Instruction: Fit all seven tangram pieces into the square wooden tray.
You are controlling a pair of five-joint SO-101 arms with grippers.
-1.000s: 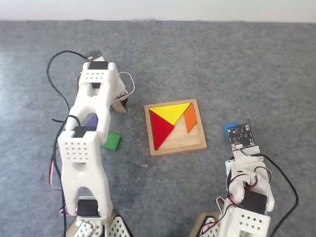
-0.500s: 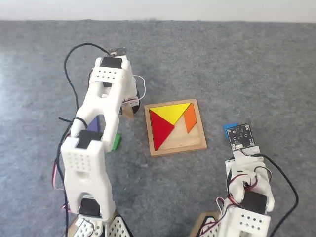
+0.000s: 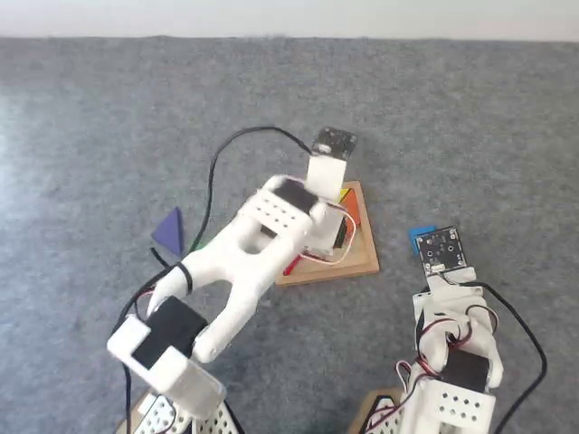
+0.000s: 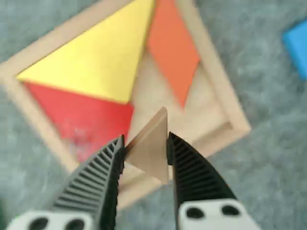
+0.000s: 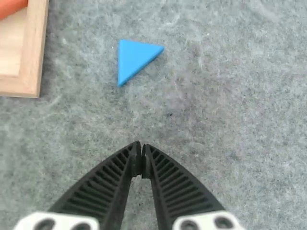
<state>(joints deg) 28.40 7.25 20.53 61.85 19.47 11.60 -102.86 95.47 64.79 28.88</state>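
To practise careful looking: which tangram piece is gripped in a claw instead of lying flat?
The plain wooden triangle, pinched in the left claw over the tray. Yellow, red and orange pieces lie inside it; blue lies on the carpet.

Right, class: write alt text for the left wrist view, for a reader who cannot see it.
The left gripper holds a tan triangle over the bare part of the square wooden tray. A yellow triangle, a red triangle and an orange parallelogram lie in the tray, which sits on grey carpet.

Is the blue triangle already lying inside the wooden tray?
No, the blue triangle lies on the grey carpet outside the wooden tray.
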